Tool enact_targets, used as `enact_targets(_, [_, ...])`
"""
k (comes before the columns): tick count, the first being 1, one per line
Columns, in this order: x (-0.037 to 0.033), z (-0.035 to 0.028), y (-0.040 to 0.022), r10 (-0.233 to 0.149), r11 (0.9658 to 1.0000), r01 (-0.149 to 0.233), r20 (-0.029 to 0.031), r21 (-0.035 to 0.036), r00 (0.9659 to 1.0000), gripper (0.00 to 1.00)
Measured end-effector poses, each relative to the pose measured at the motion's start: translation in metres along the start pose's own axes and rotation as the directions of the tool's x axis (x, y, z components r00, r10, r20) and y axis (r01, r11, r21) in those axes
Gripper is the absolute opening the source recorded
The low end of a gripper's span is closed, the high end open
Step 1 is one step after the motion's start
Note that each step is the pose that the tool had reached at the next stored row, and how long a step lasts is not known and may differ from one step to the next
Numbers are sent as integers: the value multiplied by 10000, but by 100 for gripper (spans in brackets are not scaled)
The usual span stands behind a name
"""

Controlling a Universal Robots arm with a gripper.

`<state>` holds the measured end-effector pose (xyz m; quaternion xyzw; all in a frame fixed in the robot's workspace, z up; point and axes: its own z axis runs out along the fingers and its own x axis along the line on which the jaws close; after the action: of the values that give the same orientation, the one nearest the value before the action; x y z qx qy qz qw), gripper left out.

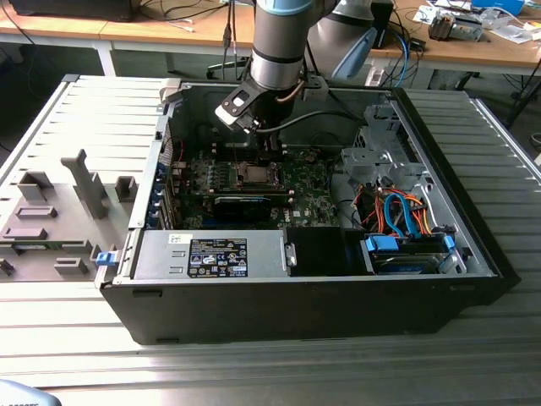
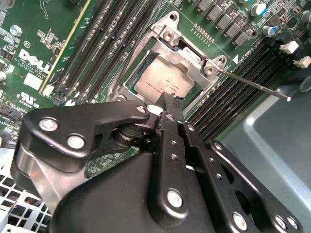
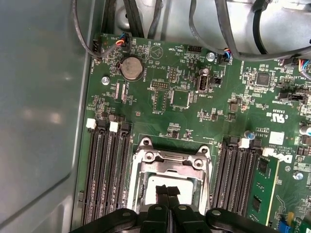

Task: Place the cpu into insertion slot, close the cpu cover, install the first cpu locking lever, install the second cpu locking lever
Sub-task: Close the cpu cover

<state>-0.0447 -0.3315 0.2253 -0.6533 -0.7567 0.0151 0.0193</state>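
**CPU (image 2: 160, 80) seated in socket — claw clenched over its edge**

- cpu sits flat in the insertion slot (image 3: 139, 187), dull silver top up, square to the socket.
- cpu cover (image 2: 190, 52) lies down around it — the chip shows through the cover's window in both wrist views.
- gripper (image 2: 171, 103) is directly over the socket. Fingers are pressed together with nothing between them, and the tips overlap the chip's near edge in the second wrist view. Cannot tell whether they touch the metal or hang just above it.
- In the first wrist view the paired tips sit over the middle of the chip's near side, inside the cover window.
- One thin locking lever (image 2: 252, 85) juts out from the socket corner, angled away from the socket and crossing the black memory slots (image 2: 233, 99). Its free end is out over the grey case wall.
- Long memory slots flank the socket on both sides, all on the green motherboard (image 3: 194, 97).
- Exterior view: arm (image 1: 279, 34) comes straight down into the open computer case (image 1: 296, 313), which lies on a slatted metal table (image 1: 84, 355). A grey fixture tray (image 1: 51, 228) is just beside the case at the exterior view's left.
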Motion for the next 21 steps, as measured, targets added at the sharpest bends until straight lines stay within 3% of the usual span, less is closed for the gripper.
enact_targets(21, [8,55,-53,0,10000,0,0,0,10000,11])
